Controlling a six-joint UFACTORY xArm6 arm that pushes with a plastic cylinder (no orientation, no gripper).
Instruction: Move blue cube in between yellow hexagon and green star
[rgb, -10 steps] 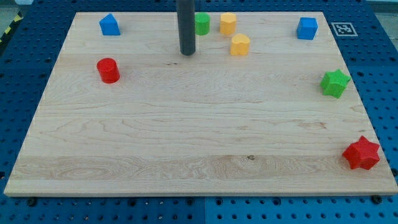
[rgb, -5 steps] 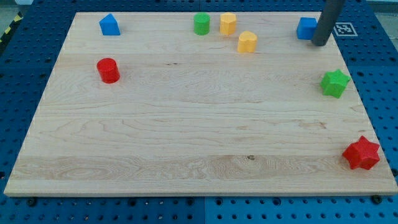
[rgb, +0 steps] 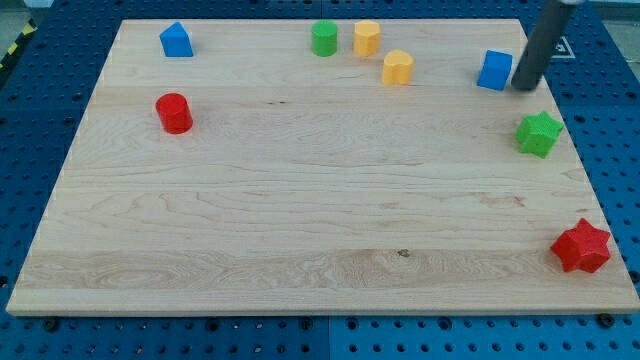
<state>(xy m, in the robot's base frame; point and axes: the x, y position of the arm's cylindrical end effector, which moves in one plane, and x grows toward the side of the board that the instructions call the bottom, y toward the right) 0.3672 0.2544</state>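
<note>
Blue cube (rgb: 495, 70) sits near the view's top right of the wooden board (rgb: 300, 200), immediately to the view's left of my tip (rgb: 524, 87). Cube and rod look touching or nearly so; contact cannot be confirmed from this angle. The tip sits slightly lower in view than the cube's centre.

No gripper on this arm: the dark rod (rgb: 540, 45) ends in a plain tip, so there are no jaws to spread or press together. The rod leans in from the view's top right corner.

Green star (rgb: 539, 134): below the tip, slightly to the view's right, near the board's right edge. Apart from both tip and cube.

Yellow hexagon (rgb: 367, 38): well to the view's left of the tip and a little higher, near the top edge. A second yellow block (rgb: 398, 67), shape unclear, lies between that hexagon and the blue cube, roughly level with the cube.

Green cylinder (rgb: 324, 39): just left of the yellow hexagon, further still from the tip.

Red star (rgb: 581, 246): far below the tip, at the board's lower right corner.

Red cylinder (rgb: 174, 113): far to the view's left of the tip, slightly lower.

Second blue block (rgb: 176, 40), with a peaked top: farthest from the tip, at the view's top left.
</note>
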